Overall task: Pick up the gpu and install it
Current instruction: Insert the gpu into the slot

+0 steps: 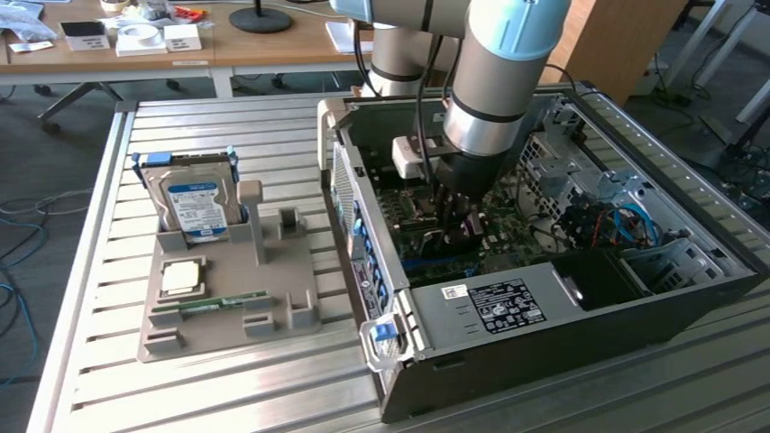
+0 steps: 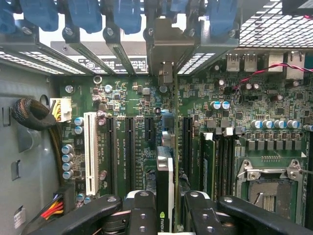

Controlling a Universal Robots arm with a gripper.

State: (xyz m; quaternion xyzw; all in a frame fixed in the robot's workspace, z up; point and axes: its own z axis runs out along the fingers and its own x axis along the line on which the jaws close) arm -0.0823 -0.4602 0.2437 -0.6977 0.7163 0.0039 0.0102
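A thin dark GPU card [image 2: 165, 188] is being gripped edge-on by the black gripper [image 2: 166, 215] above the green motherboard's [image 2: 146, 147] slots for seating.

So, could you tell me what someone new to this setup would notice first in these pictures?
Probably the big grey robot arm reaching down into the open computer case on the exterior view's right. In the wrist view its fingers are closed on the gpu, held edge-on just above the green motherboard and its row of slots. The blue-labelled hard drive stands upright in the grey holder on the exterior view's left.
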